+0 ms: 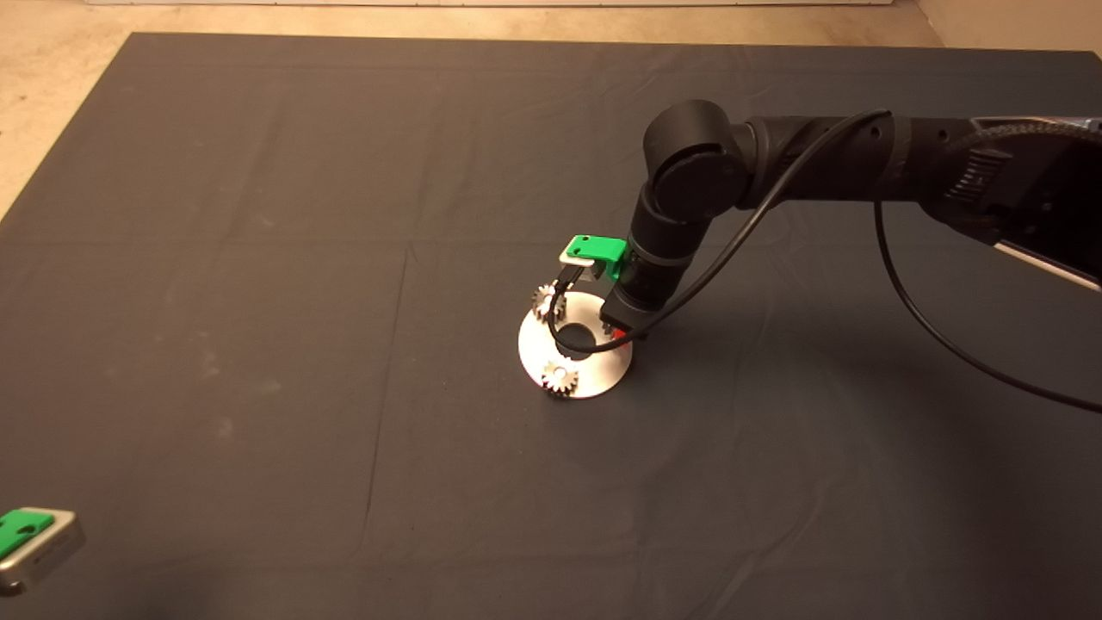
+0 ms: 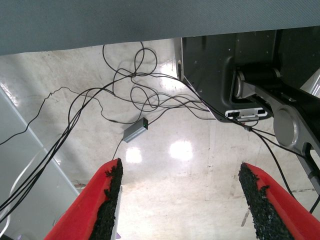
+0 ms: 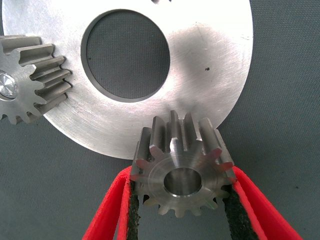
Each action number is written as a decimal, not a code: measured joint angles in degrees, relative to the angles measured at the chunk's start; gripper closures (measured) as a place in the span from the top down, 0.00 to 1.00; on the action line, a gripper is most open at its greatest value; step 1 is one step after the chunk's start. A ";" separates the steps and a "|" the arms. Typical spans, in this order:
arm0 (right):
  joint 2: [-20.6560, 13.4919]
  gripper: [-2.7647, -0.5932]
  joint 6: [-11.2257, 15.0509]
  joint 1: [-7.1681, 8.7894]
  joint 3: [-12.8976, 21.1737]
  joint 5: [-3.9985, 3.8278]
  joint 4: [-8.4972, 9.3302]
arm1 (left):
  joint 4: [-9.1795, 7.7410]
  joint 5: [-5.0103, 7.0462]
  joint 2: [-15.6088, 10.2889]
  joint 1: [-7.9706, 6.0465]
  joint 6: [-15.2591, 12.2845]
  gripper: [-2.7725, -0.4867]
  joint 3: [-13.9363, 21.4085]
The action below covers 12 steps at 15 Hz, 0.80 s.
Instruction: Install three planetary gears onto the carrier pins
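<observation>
The round silver carrier disc lies mid-mat. One planetary gear sits on the disc's near edge, with a carrier pin showing bright in its hole. A second gear sits at the far left edge, its pin shining in the centre. My right gripper is shut on a third gear, held flat just over the disc's right rim. No pin is in its hole. My left gripper is parked open at the lower left edge.
The black cable of the right arm loops down across the disc's central hole. The left wrist view looks past the mat's edge at a pale floor with tangled cables and the robot's dark base.
</observation>
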 joint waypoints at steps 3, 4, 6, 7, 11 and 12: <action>-0.11 0.18 -0.01 0.00 0.00 0.09 0.00 | 0.00 0.00 0.00 0.00 0.00 0.49 0.00; -0.11 0.18 -0.01 0.00 0.00 0.11 0.00 | 0.00 0.00 0.00 0.00 0.00 0.49 0.00; -0.11 0.18 -0.01 0.00 0.00 0.12 0.00 | 0.00 0.00 0.00 0.00 0.00 0.49 0.00; -0.11 0.18 -0.03 0.00 0.00 0.12 0.00 | 0.00 0.00 0.00 0.00 0.00 0.49 0.00; -0.13 0.18 -0.09 0.00 0.00 0.12 -0.02 | 0.00 0.00 0.00 0.00 0.00 0.49 0.00; -0.16 0.18 -0.09 0.01 0.00 0.15 -0.01 | 0.00 -0.02 0.00 0.00 0.00 0.49 0.00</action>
